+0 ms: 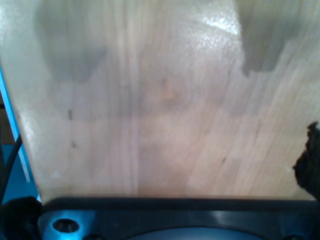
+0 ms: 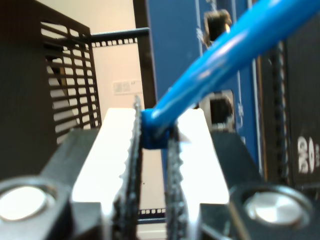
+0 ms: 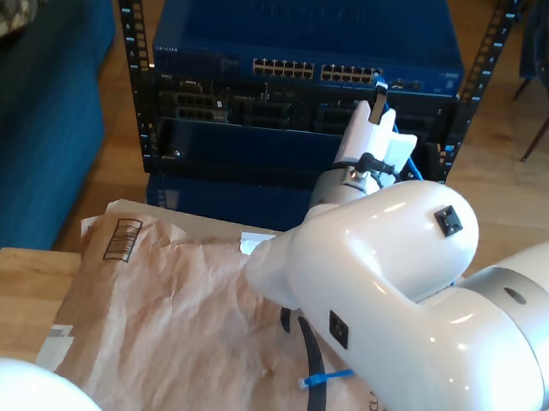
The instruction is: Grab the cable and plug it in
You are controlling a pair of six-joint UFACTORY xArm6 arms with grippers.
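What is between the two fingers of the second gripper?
In the second wrist view, the end of the blue cable sits clamped between the fingers of my second gripper, in front of the blue rack unit.

Our white arms and toothed fingers

We are showing glossy white rounded shells on the big arm [image 3: 410, 320], with a grey band circling one joint and small dark square marks sitting on the casing. A black cable [image 3: 311, 388] is running under it, and a silvery collar is sitting behind the white block of my second gripper [image 2: 155, 135]. Its fingers [image 2: 132, 165] are wearing dark saw-toothed pads on bright white plates, with black housing and two shiny round bolt heads below. Another white shell [image 3: 6, 388] is curving in at the exterior view's lower left.
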